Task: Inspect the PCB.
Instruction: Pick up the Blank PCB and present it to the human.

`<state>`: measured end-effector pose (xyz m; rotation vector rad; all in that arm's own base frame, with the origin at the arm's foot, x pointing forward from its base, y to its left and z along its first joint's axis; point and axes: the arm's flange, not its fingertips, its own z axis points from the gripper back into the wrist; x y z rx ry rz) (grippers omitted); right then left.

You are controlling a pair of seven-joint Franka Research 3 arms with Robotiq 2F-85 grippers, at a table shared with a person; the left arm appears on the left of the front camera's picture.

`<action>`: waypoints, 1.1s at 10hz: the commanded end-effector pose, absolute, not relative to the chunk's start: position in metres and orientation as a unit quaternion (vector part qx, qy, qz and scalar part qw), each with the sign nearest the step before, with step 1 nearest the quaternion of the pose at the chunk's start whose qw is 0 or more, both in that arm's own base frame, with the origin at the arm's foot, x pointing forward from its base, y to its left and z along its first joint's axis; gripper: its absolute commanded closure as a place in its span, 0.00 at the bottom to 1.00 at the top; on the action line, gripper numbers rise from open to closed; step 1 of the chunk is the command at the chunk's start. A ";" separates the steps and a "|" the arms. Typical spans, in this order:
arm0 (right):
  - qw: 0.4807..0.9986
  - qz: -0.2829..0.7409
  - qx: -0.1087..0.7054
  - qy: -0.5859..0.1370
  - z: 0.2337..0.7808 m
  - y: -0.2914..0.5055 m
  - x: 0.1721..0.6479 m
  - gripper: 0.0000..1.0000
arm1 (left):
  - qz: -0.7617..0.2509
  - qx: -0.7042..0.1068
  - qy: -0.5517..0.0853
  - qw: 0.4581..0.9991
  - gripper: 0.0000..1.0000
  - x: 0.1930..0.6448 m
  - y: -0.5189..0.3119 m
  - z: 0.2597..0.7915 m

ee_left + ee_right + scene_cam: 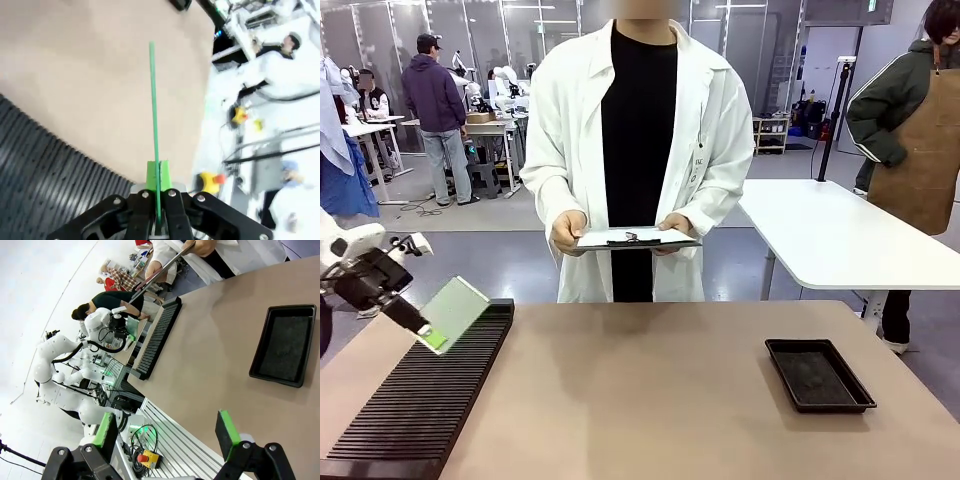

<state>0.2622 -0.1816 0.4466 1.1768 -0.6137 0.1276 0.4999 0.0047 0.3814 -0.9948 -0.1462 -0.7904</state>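
Black shallow rectangular tray [817,374] lies on the right of the tan table [640,400], its dark floor showing. The thin green rectangular PCB [455,308] hangs over the long black slotted rack [420,400] at the left. The left gripper [432,338] is clamped on its lower end, and its long axis slants up and to the right. The right gripper [166,430] has its fingers wide apart.

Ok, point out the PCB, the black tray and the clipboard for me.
PCB [454,310]: front view, middle of its pale green face.
black tray [818,375]: front view, bare floor inside the rim.
clipboard [657,236]: front view, white paper right of the clip.
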 end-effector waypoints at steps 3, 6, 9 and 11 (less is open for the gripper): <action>0.780 0.065 0.547 -0.295 0.447 -0.182 0.263 0.00 | -0.126 -0.614 -0.069 0.776 1.00 0.569 -0.003 0.387; 0.780 0.065 0.547 -0.295 0.447 -0.182 0.263 0.00 | -0.101 -0.665 -0.071 0.736 1.00 0.594 -0.018 0.376; 0.780 0.065 0.547 -0.295 0.447 -0.182 0.263 0.00 | -0.122 -0.663 -0.071 0.735 1.00 0.597 -0.037 0.376; 0.780 0.065 0.547 -0.295 0.447 -0.182 0.263 0.00 | -0.098 -0.661 -0.073 0.741 1.00 0.593 -0.027 0.372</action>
